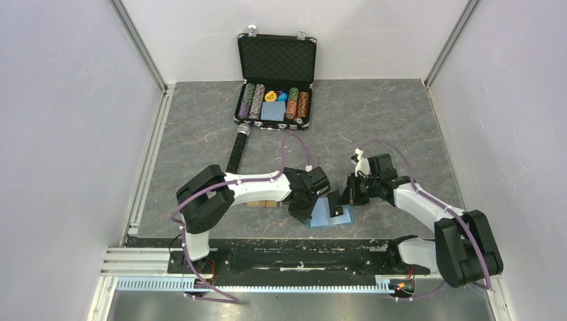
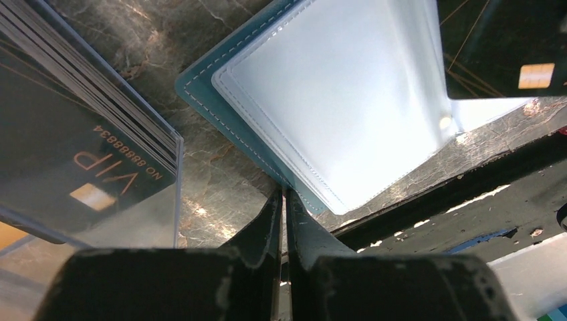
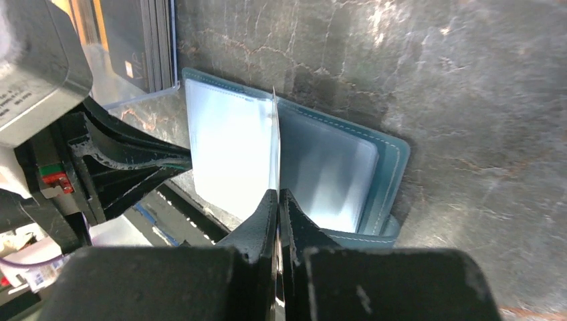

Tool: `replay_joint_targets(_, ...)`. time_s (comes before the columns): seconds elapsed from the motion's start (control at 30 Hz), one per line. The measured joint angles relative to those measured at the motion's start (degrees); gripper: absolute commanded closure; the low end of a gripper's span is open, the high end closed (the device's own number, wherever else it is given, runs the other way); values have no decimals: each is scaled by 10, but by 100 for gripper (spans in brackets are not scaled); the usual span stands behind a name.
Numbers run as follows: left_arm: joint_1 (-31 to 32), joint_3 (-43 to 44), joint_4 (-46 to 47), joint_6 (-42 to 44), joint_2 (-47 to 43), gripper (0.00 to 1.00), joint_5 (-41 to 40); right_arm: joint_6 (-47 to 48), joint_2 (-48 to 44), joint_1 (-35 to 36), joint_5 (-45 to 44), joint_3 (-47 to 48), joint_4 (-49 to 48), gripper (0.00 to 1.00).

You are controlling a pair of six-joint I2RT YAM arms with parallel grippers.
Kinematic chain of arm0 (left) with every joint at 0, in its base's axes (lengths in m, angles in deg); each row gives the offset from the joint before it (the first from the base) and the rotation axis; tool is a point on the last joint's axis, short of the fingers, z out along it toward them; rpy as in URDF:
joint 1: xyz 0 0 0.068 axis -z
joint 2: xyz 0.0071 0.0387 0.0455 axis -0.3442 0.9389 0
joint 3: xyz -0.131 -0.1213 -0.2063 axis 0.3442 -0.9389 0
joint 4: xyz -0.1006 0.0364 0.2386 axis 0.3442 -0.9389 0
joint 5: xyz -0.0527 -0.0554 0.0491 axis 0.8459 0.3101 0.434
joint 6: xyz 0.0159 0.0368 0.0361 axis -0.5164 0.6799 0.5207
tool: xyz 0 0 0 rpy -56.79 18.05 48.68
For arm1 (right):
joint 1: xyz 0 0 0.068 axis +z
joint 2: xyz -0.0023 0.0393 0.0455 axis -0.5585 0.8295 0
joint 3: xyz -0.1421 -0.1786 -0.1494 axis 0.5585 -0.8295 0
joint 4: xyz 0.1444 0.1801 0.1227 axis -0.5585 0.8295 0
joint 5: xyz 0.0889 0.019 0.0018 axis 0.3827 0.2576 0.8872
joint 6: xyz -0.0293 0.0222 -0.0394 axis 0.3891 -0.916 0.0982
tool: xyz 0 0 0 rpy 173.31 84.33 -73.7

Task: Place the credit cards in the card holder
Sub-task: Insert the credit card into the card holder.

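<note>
Right gripper (image 3: 277, 194): jaws clenched on one credit card (image 3: 274, 140), gripped by its near edge and standing on edge, so I see it as a thin upright line from the right wrist. From the left wrist the same card shows a dark face with a gold chip. Its far edge hangs over the open card holder (image 3: 391, 167), roughly above the fold between the two clear sleeves. I cannot tell whether it touches a sleeve yet, and it is not inside one. Left gripper (image 2: 284, 197): jaws pressed together with their tips right on the holder's teal edge. I read this as pinching that edge to keep the holder spread, though the contact is hard to confirm. The holder lies open and flat at the near middle of the table (image 1: 374, 120), directly between the two grippers, the left one at its left side and the right one over its far right. Progress, as I judge it: early. The sleeves I can see look blank, so no card seems stowed, and the first one is only poised for insertion. The remaining credit cards (image 2: 73, 154) stand stacked in a clear box (image 2: 157, 221) just left of the holder, under the left forearm. The open chip case (image 1: 275, 73) sits well apart at the far side.
</note>
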Motion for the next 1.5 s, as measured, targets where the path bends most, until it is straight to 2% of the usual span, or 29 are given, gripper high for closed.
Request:
replay_joint_targets(0.2,1,0,1,0,0,91,0,-12,-7,-1,-19,1,-12,100)
replay_joint_targets(0.53,3,0,-3,0,0,92,2,-110,6,-10,16,-75,-188,100)
replay_joint_targets(0.67,3,0,-4,0,0,92,3,-132,4,-10,23,-94,-225,100)
replay_joint_targets(0.8,3,0,-5,0,0,90,3,-135,-8,-10,22,-96,-217,100)
replay_joint_targets(0.93,4,0,-5,0,-2,74,2,-125,-19,-10,15,-80,-172,100)
replay_joint_targets(1.03,7,0,-5,0,-9,67,-4,-116,-24,-8,14,-57,-140,100)
replay_joint_targets(1.1,9,0,-8,0,-21,65,-9,-111,-28,-7,13,-45,-127,100)
replay_joint_targets(1.33,9,13,-16,0,-70,66,-36,-99,-31,-7,3,-37,-110,100)
replay_joint_targets(1.5,9,32,-16,0,-57,79,-37,-110,-27,-7,8,-50,-135,100)
